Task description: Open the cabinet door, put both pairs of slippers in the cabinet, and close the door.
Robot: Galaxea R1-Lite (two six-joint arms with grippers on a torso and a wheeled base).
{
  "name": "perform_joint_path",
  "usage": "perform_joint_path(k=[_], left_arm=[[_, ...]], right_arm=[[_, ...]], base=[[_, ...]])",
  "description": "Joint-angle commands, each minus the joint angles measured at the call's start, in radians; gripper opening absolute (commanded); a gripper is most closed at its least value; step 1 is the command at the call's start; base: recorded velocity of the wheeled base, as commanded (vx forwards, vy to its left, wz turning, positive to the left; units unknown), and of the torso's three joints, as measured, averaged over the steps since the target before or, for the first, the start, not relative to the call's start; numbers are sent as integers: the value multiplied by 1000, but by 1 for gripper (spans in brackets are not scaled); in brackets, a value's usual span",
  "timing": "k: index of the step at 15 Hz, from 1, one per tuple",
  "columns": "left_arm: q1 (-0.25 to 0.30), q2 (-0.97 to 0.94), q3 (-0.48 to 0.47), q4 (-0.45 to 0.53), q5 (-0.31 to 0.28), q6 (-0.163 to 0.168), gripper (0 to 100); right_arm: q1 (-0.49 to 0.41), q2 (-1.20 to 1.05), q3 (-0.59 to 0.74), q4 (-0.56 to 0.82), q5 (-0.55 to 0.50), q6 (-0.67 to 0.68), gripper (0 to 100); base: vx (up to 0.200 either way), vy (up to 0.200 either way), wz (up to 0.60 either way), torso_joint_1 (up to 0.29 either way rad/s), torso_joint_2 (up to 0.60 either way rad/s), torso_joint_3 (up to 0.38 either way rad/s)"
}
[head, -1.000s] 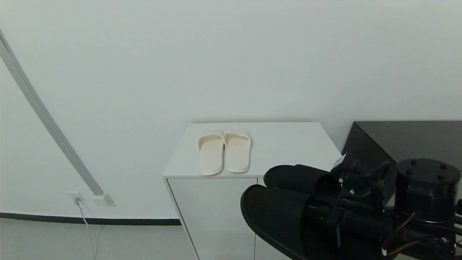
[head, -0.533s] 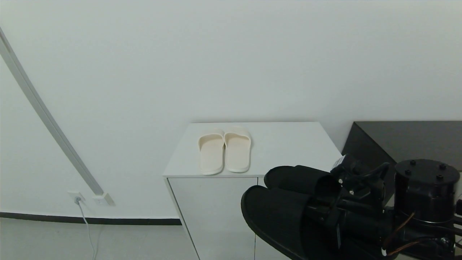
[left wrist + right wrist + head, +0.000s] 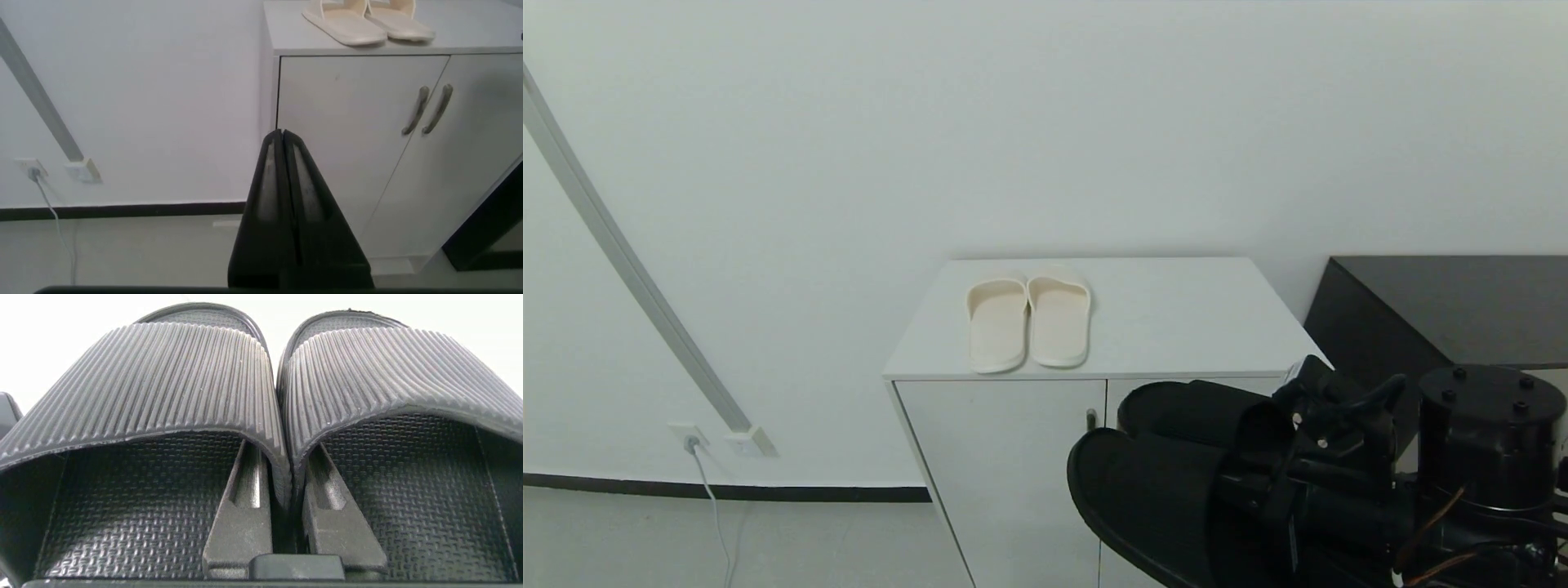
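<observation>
A pair of cream slippers (image 3: 1029, 322) lies side by side on top of the white cabinet (image 3: 1176, 318), near its front left. Both cabinet doors are closed, and their two handles (image 3: 431, 109) meet in the middle. My right gripper (image 3: 288, 498) is shut on the pair of black slippers (image 3: 1168, 474). Its fingers (image 3: 241, 514) pinch the two inner side walls together under the ribbed straps. The black pair hangs in front of the right door. My left gripper (image 3: 283, 139) is shut on nothing. It is low and points at the cabinet's left door (image 3: 351, 139) from some distance.
A dark table (image 3: 1462, 310) stands right of the cabinet. On the wall to the left are a slanted grey rail (image 3: 621, 261) and a socket with a cable (image 3: 690, 441). Open floor lies left of the cabinet.
The whole head picture has shifted upward, so the camera has moved; a door handle now shows. The black slippers stay held in my right gripper.
</observation>
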Motion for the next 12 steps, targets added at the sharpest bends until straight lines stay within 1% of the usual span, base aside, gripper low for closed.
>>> perform_joint_path(k=[1,8,12], left_arm=[[0,0,-2,0,-2,-2,100],[0,0,0,0,0,-4,100],[0,0,0,0,-2,-2,100]], right_arm=[[0,-5,6,-3,0,-1,0],[0,-3,39,-49,0,-1,0],[11,0,38,-51,2,-1,0]], base=[[0,0,0,-163,393,217],[0,0,0,-219,531,302],[0,0,0,-204,522,316]])
